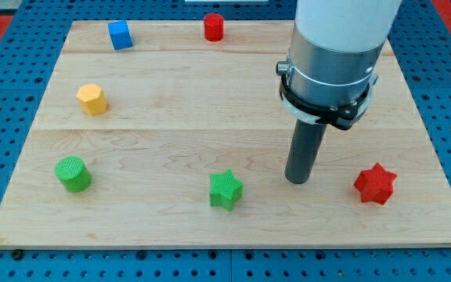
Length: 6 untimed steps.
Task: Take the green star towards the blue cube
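Observation:
The green star (225, 189) lies near the board's bottom edge, about the middle. The blue cube (120, 35) sits at the board's top left. My tip (297, 180) rests on the board to the right of the green star, a short gap away from it, not touching. The tip is between the green star and the red star (375, 184).
A red cylinder (213, 27) stands at the top middle. A yellow hexagonal block (92, 99) is at the left. A green cylinder (73, 174) is at the bottom left. The wooden board (210, 94) lies on a blue pegboard (6, 70).

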### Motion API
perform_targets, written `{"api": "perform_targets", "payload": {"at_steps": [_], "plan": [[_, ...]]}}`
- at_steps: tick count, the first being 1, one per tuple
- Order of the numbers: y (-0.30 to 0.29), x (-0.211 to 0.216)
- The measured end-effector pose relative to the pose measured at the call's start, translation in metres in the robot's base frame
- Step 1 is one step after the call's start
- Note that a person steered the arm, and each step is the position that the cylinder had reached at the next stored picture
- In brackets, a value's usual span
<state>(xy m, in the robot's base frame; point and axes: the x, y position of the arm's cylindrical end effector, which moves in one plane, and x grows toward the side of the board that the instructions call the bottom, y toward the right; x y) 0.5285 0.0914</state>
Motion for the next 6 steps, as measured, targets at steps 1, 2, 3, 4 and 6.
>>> {"api": "perform_targets", "payload": {"at_steps": [1,2,3,4,6], "plan": [[0.008,0.012],[0.0,0.046],[-0.055,0.056],[-0.104,0.055],[-0.087,0.015]]}}
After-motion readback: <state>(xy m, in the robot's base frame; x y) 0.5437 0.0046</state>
